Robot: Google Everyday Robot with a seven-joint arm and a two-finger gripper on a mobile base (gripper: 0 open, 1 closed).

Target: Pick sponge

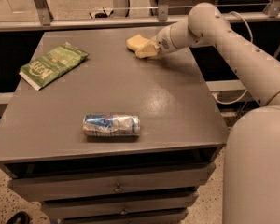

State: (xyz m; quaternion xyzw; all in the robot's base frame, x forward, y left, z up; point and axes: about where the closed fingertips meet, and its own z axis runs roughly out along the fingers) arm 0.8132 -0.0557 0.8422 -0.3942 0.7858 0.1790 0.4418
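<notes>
The sponge (134, 41), a small pale yellow block, lies on the grey table (144, 101) near its far edge, right of the middle. My gripper (147, 51) reaches in from the right on the white arm (210, 24), low over the table. It sits right against the sponge's near right side, and its tip partly overlaps the sponge in this view. I cannot tell whether it touches the sponge.
A crushed blue and silver can (112, 125) lies on its side near the table's front edge. A green snack bag (52, 64) lies at the left. A metal rail (84, 22) runs behind the table. Drawers (116, 188) sit below the front edge.
</notes>
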